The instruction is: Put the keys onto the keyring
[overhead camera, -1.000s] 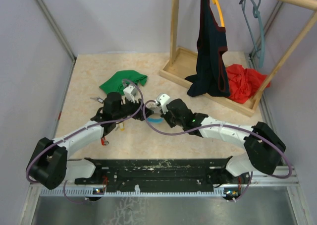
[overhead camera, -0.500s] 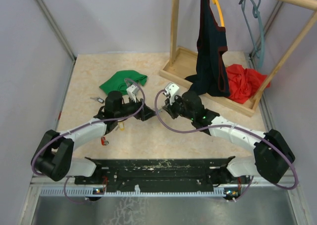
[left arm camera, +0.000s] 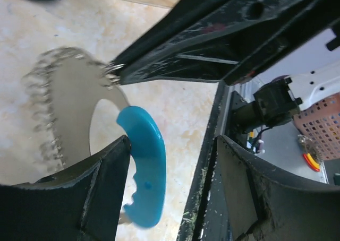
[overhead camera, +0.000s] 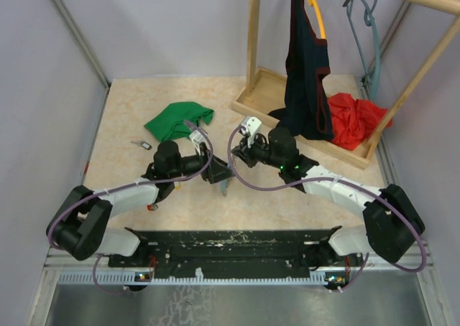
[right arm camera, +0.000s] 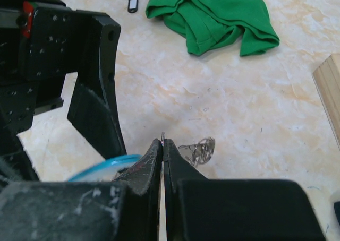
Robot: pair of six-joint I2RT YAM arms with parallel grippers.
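Observation:
My right gripper (right arm camera: 162,141) is shut on the silvery chain (right arm camera: 200,149) of the keyring (overhead camera: 225,187), pinching a thin link at its tips. In the left wrist view the right fingers (left arm camera: 212,44) hold the chain (left arm camera: 50,103) from above, and the keyring's light blue band (left arm camera: 142,172) hangs below them. My left gripper (left arm camera: 172,145) is open, with the blue band just inside its left finger and not clamped. On the table to the left lie a small dark-headed key (overhead camera: 141,144) and a red-headed key (overhead camera: 151,206), both away from the grippers.
A green cloth (overhead camera: 178,119) lies behind the left gripper. A wooden rack base (overhead camera: 262,100) at the back right carries a dark garment (overhead camera: 305,75) and a red cloth (overhead camera: 353,118). The black arm mount (overhead camera: 230,243) runs along the near edge.
The right wrist has risen, still shut on the keyring. The left gripper has swung right towards it and now straddles the blue band.

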